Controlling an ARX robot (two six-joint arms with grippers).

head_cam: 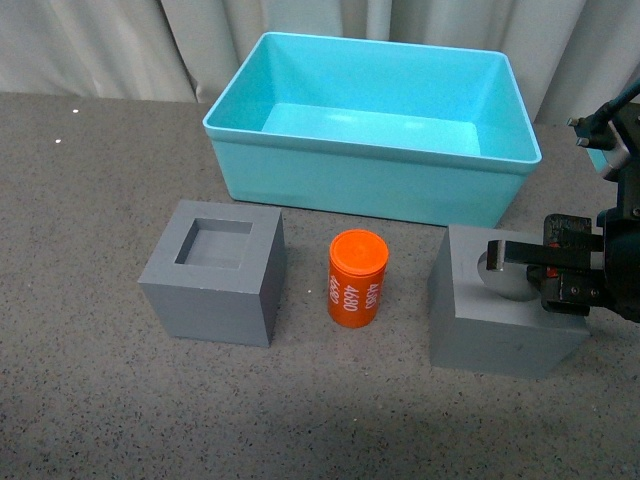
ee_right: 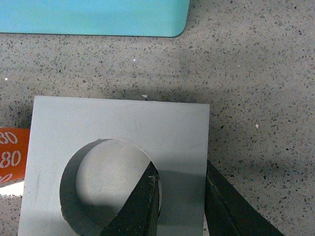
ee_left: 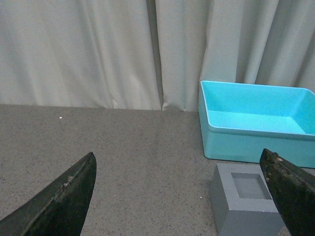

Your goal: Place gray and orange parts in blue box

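Note:
The gray cube with the round recess [head_cam: 500, 315] stands on the table at the right. My right gripper [head_cam: 520, 262] is shut on its right wall, one finger [ee_right: 142, 199] inside the recess and the other outside; the cube also shows in the right wrist view [ee_right: 162, 128]. The orange cylinder [head_cam: 356, 277] with white numerals stands upright in the middle. The gray cube with the square recess [head_cam: 213, 270] stands at the left and shows in the left wrist view [ee_left: 246, 204]. The blue box [head_cam: 300, 160] sits behind them, empty. My left gripper [ee_left: 182, 196] is open and empty above the table.
Pale curtains [head_cam: 120, 45] hang behind the table. The grey speckled tabletop [head_cam: 80, 200] spreads to the left of the box and in front of the parts. The box also shows in the left wrist view [ee_left: 246, 140].

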